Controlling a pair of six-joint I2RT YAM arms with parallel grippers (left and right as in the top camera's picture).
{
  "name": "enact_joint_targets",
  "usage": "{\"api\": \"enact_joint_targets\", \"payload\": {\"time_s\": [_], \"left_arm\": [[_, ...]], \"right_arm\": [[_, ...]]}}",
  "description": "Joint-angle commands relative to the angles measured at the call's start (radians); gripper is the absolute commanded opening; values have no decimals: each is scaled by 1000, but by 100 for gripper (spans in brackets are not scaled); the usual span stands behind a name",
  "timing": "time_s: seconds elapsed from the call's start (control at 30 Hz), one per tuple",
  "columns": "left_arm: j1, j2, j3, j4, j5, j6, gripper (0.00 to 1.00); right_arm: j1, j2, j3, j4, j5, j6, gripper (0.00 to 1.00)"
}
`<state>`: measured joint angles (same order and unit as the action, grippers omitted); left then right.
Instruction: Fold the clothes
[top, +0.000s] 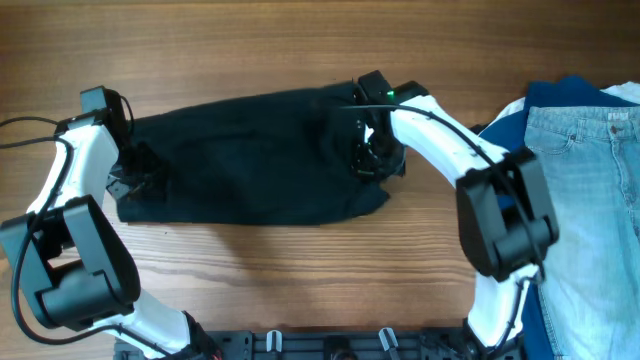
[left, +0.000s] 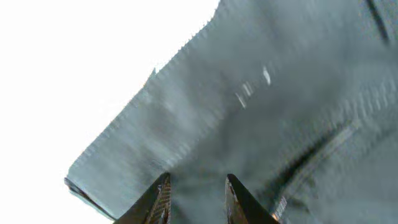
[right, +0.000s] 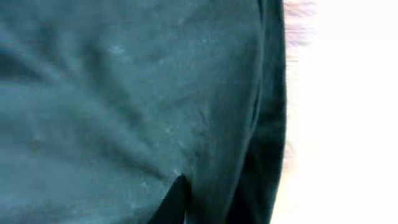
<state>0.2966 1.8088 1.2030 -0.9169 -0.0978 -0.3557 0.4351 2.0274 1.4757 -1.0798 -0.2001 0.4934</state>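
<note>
The black garment (top: 250, 160) lies spread across the middle of the table in the overhead view. My left gripper (top: 140, 175) is at its crumpled left end. In the left wrist view its two fingers (left: 198, 190) stand a little apart over the grey-looking cloth (left: 261, 106), near its edge. My right gripper (top: 370, 150) is at the garment's bunched right end. In the right wrist view one finger (right: 177, 199) shows, and a fold of the cloth (right: 124, 93) covers the other beside the dark hem (right: 267, 124). No waistband lining or button shows.
Light blue denim jeans (top: 585, 210) lie at the right edge of the table over a royal blue garment (top: 560, 95). Bare wooden table (top: 300, 280) runs along the front. The arms' base rail (top: 330, 345) is at the near edge.
</note>
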Motion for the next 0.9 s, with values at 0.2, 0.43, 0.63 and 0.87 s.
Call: {"api": "enact_joint_targets", "payload": {"time_s": [0.2,0.43,0.63,0.87], "left_arm": [[3,2,5,6,8,13,37],[3,2,5,32,112,67,38],[3,2,5,37,154,117,42],[2,2,5,37,154,117,43]], "right_arm": [[-174,-212,3,286,71,-74,75],[-209,-50,3,483,-185,-151,62],[-203,109,3,543,-261,-153,54],[-189,153,3,618,-426,-236,36]]}}
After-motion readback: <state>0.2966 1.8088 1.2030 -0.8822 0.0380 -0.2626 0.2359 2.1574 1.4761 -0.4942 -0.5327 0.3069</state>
